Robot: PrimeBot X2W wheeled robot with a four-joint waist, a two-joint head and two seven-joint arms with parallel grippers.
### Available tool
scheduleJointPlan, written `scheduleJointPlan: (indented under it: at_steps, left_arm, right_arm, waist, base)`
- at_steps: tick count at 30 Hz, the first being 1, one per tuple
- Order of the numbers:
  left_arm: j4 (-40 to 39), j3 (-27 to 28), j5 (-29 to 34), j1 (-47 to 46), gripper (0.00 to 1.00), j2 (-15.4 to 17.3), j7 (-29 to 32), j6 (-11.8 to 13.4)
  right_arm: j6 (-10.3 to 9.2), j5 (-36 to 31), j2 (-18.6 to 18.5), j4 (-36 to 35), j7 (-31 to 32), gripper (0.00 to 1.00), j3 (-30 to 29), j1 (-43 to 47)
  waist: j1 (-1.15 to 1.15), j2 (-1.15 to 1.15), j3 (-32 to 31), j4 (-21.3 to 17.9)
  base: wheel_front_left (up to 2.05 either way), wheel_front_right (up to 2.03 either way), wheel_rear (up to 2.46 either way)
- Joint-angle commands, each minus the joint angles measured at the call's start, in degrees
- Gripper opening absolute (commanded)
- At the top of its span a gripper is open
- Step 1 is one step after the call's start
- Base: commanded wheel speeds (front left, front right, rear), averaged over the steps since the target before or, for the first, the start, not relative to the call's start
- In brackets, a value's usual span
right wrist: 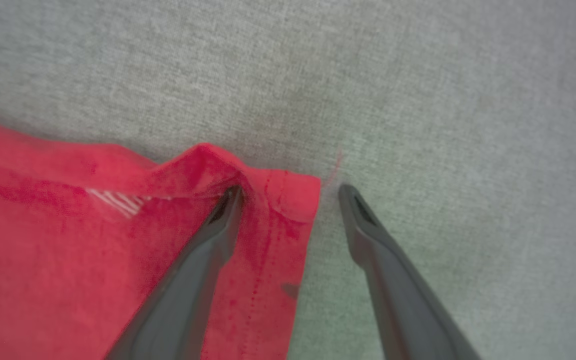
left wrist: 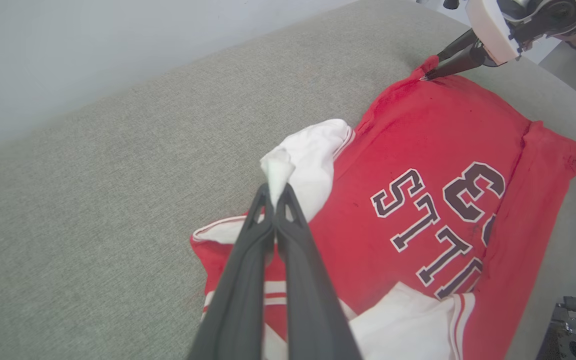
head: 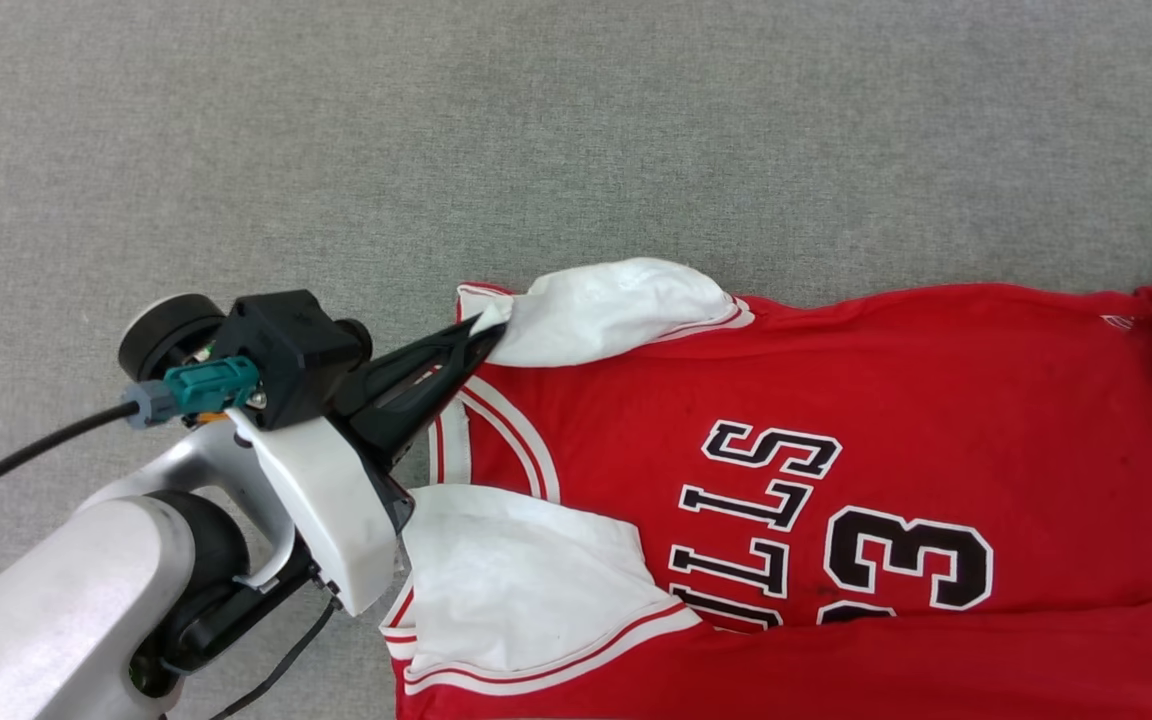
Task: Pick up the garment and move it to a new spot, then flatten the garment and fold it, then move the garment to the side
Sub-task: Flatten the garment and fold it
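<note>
The garment [head: 836,400], a red jersey with black lettering and a "3", lies front-up and spread across the grey fabric worktop [head: 536,120]. One white sleeve [head: 616,310] is folded in over the chest; the second sleeve [head: 516,590] lies flat near the collar. The left gripper [left wrist: 274,192] is clamped on the tip of the folded sleeve. The right gripper [right wrist: 292,192] stands wide apart astride the hem corner [right wrist: 293,200], one finger on red cloth, the other on bare worktop.
</note>
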Motion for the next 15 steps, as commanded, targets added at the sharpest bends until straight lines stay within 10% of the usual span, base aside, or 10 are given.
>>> scheduleJointPlan:
  at_steps: [1, 3, 5, 6, 15]
  left_arm:
    - [-0.2, 0.0, 0.2, 0.3, 0.00, -0.3, -0.4, -0.1]
    - [0.0, -0.2, 0.0, 0.5, 0.00, -0.5, -0.6, -0.2]
    - [0.7, -0.1, 0.1, 0.4, 0.00, -0.5, -0.9, -0.2]
    - [1.1, -0.1, 0.3, 0.4, 0.00, -0.4, -1.1, -0.2]
    - [5.7, 0.9, -1.4, 3.7, 0.00, 0.5, -3.1, 1.0]
  right_arm:
    - [-0.02, 0.3, 1.4, 2.6, 0.2, 1.00, 1.4, 1.7]
    - [-0.02, 0.7, 1.7, 4.2, -0.6, 1.00, 2.0, 2.2]
    - [-0.02, 1.3, 2.1, 5.4, -1.9, 0.09, 2.5, 2.3]
    - [-0.02, 1.6, 2.2, 5.8, -2.7, 0.00, 2.7, 2.2]
    - [-0.01, 5.7, 1.8, 3.8, -11.1, 0.00, 3.2, 0.4]
  waist:
    - [0.00, 0.00, 0.3, 0.3]
    - [0.00, 0.00, 0.4, 0.6]
    - [0.00, 0.00, 0.3, 0.7]
    - [0.00, 0.00, 0.1, 0.7]
    - [0.00, 0.00, -6.0, -1.9]
  base:
    - [0.00, 0.00, 0.00]
    - [0.00, 0.00, 0.00]
    - [0.00, 0.00, 0.00]
    - [0.00, 0.00, 0.00]
    - [0.00, 0.00, 0.00]
